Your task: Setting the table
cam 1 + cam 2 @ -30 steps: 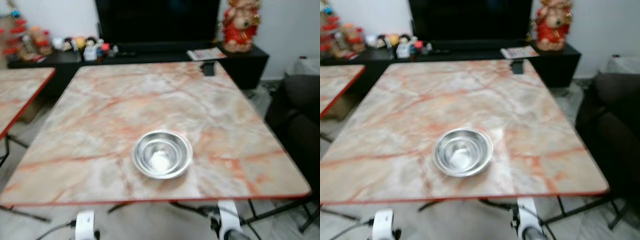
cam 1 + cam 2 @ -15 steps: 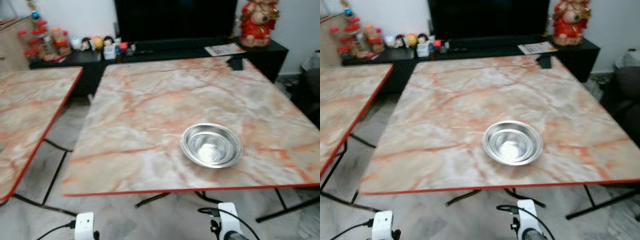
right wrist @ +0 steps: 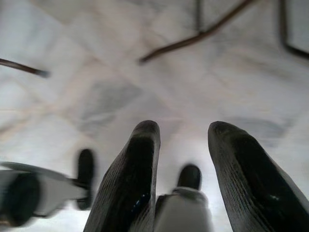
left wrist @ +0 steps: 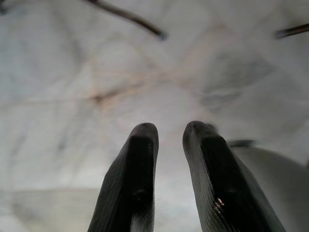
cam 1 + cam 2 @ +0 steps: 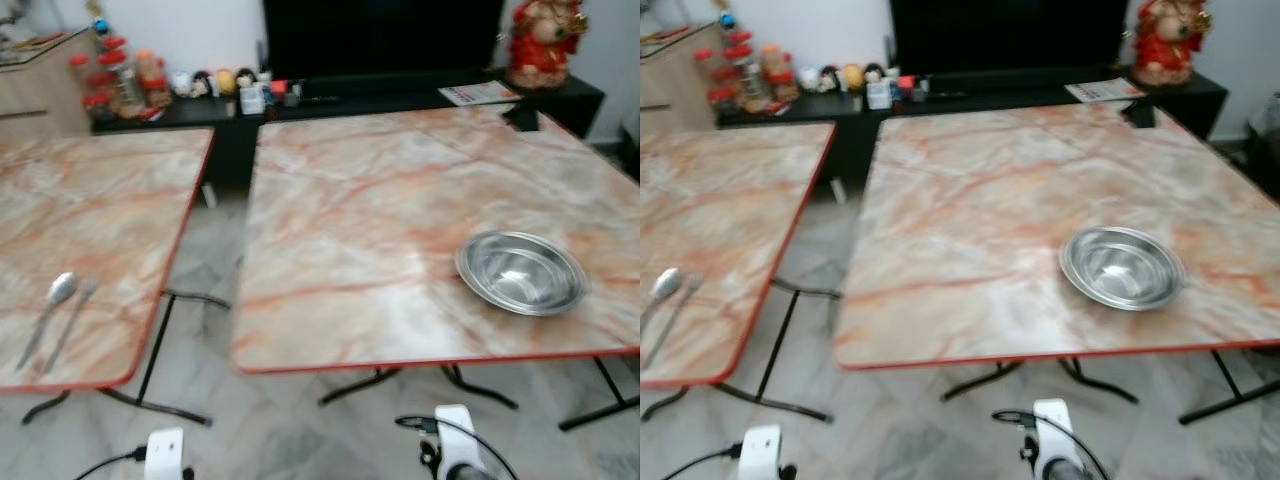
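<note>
Left eye view: two marble-patterned tables with red edges stand side by side on a pale tiled floor (image 5: 220, 330). On the right table (image 5: 380, 220), a shiny steel bowl (image 5: 521, 272) sits upright near the middle of the near edge. On the left table (image 5: 100, 210), a spoon (image 5: 48, 315) and a fork (image 5: 70, 322) lie side by side close to the near edge. Beyond the tables, a low black cabinet (image 5: 350, 95) holds small figurines (image 5: 215, 85), a dark television (image 5: 385, 35) and a red statue (image 5: 545, 40). Both arms hang low over the floor. The left gripper (image 4: 169, 133) has its fingers narrowly parted and empty. The right gripper (image 3: 183, 130) has its fingers somewhat wider apart, also empty.
</note>
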`<state>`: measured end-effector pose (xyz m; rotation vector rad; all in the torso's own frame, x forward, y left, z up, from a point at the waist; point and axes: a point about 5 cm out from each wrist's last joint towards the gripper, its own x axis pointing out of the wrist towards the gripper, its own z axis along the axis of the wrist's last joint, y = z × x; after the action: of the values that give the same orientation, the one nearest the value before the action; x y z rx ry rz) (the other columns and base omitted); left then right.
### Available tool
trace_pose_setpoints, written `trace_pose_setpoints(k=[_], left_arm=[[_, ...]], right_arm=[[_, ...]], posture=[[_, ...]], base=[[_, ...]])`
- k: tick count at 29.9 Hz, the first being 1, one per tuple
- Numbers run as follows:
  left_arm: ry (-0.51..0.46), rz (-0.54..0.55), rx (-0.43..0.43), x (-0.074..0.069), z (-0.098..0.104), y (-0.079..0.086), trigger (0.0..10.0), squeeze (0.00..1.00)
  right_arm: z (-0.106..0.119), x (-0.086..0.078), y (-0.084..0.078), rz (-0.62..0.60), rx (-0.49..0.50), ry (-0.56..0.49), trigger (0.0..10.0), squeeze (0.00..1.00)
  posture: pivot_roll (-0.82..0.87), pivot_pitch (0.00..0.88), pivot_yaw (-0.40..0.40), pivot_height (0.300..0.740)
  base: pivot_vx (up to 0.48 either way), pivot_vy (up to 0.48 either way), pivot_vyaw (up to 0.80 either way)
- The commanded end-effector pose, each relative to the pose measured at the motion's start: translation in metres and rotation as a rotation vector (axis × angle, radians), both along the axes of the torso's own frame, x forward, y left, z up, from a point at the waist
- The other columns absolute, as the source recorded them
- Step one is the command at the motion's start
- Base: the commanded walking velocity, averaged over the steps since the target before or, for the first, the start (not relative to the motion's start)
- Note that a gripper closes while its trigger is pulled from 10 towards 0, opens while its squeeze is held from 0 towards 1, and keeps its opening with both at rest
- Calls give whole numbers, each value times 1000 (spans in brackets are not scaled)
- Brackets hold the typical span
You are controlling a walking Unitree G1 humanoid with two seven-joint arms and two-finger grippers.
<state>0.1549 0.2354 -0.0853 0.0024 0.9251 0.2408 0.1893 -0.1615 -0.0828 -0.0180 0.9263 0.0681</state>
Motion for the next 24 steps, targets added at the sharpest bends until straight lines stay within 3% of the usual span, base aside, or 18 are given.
trace_pose_setpoints(k=[1,9,24], left_arm=[[-19,-5,-11,7,2,-5,10000,0],[-43,25,-7,15,6,-2,10000,0],[-37,79,-8,5,2,0,10000,0]], right_arm=[[1,1,-13,-17,-29,-5,10000,0],[5,7,-15,-44,-25,-21,10000,0],[4,6,-13,-49,-19,-16,10000,0]], posture=[[-43,0,36,732],[-18,0,19,732],[-4,0,13,732]], base=[[0,480,0],[0,480,0],[0,480,0]])
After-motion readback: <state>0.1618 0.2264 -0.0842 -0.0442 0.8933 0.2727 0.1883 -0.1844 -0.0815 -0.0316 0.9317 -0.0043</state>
